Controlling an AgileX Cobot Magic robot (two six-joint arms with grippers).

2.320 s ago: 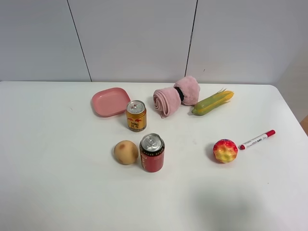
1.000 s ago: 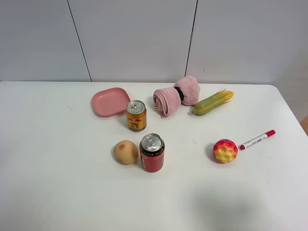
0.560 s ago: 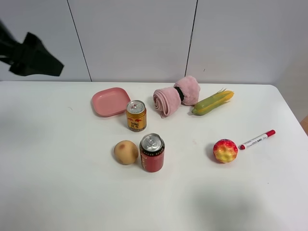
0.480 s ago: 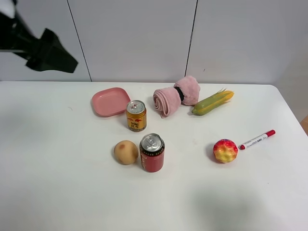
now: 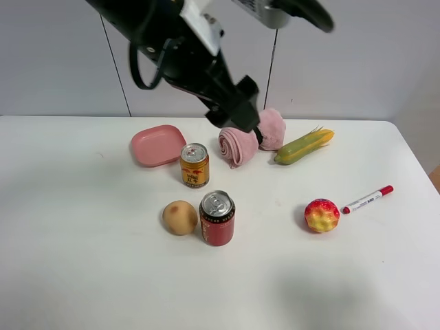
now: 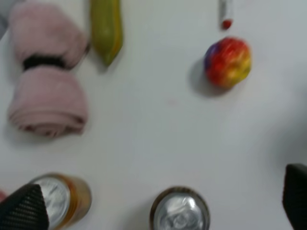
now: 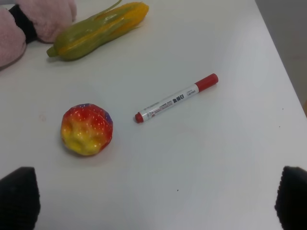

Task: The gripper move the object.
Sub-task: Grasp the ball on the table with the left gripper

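The object, a bumpy red and yellow fruit toy (image 5: 322,215), lies on the white table (image 5: 82,275) at the right, beside a red-capped marker (image 5: 368,199). It also shows in the left wrist view (image 6: 228,62) and the right wrist view (image 7: 87,130). My left gripper (image 5: 238,115) hangs high over the rolled pink towel (image 5: 237,146), well to the left of and behind the fruit; in its wrist view it (image 6: 158,208) is open and empty. My right gripper (image 7: 153,199) is open and empty, short of the fruit; it is out of the exterior view.
A pink plate (image 5: 157,145), a gold can (image 5: 194,165), a red can (image 5: 217,218), a smooth tan fruit (image 5: 180,217) and a toy corn cob (image 5: 303,146) stand around the table's middle and back. The table's right edge runs just past the marker.
The left arm has swung in from the upper left to above the pink towel at the back centre. The fruit and the other things have not moved.
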